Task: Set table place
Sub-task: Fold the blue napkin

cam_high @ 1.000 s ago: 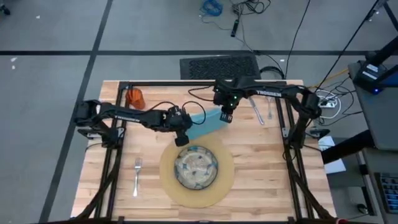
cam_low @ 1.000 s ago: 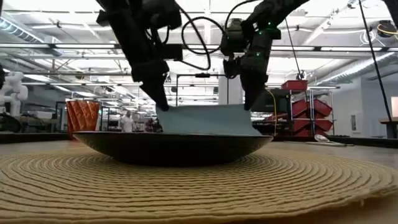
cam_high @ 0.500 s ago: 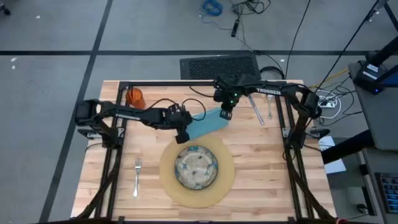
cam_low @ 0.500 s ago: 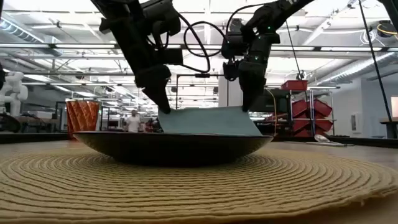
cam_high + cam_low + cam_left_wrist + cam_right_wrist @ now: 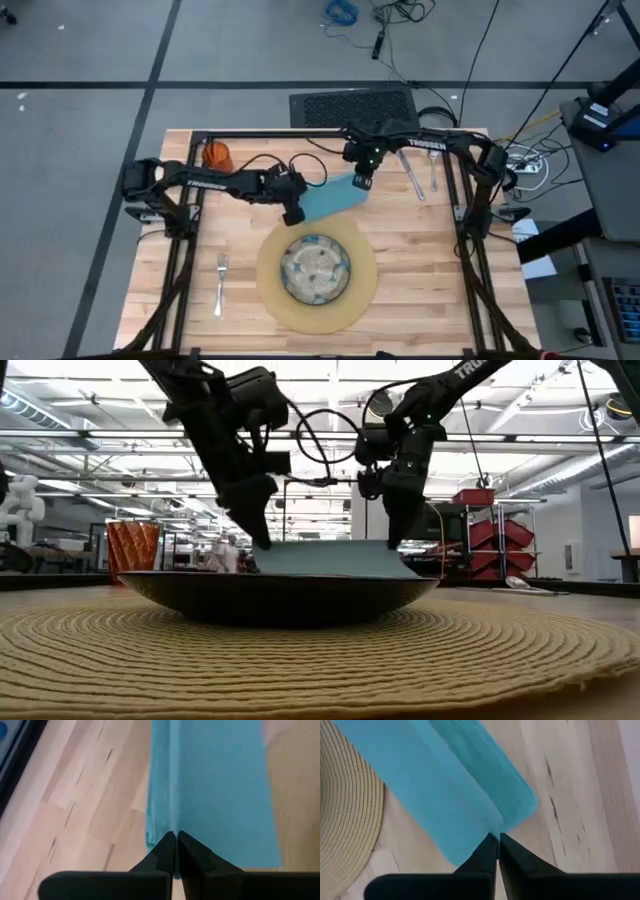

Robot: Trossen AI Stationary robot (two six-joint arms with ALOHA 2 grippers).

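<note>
Mat w/ plate centred on tabletop, fork to one side: done. Napkin held behind plate, left gripper & right gripper jaws each pinched shut on an end. Cup, knife, spoon unplaced at far edge.

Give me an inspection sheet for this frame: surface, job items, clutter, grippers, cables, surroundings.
Surface: wooden table, black frame.
Job's things: plate centred on round mat; teal napkin behind the mat, pinched at both ends; fork left of mat; orange cup far left corner; two utensils far right.
Clutter: nothing seen.
Grippers: left gripper shut on napkin; right gripper shut on napkin.
Cables: black cable looping along the left arm.
Surroundings: grey floor, black mat behind the table, floor cables.
</note>
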